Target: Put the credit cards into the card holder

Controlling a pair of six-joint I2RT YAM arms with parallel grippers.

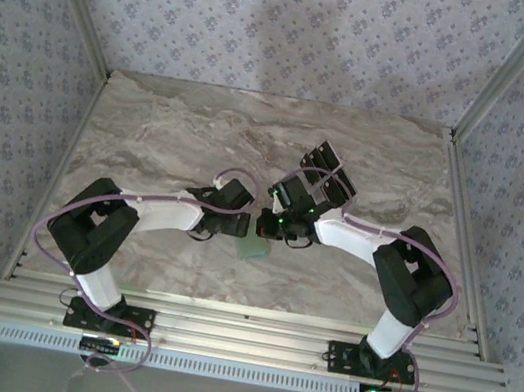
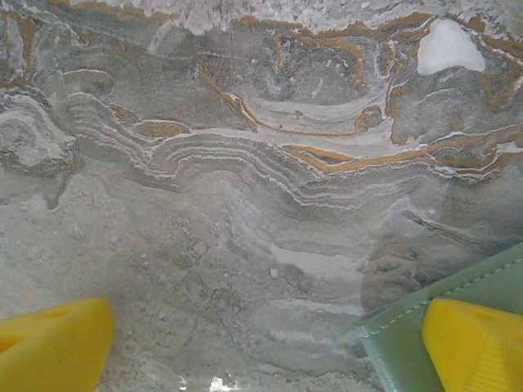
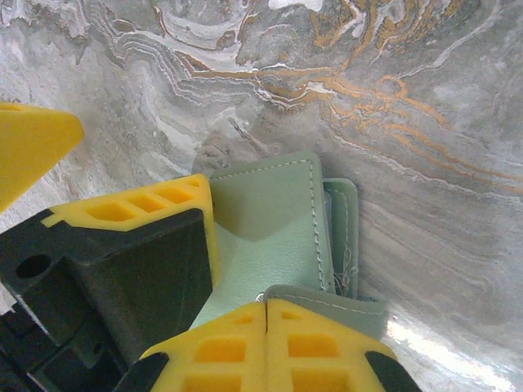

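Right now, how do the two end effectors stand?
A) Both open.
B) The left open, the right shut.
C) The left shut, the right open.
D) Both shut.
B: the left end effector has its yellow fingers far apart, one over a corner of the card holder, while the right end effector has its pads meeting at the card holder's flap.

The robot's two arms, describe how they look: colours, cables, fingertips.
Both the left arm and right arm have white links between chunky black joints, on black bases. A lilac cable loops along each. Small green lights glow on the right one. The fingers are bright yellow wedges with moulded rectangular pockets, on black mounts.
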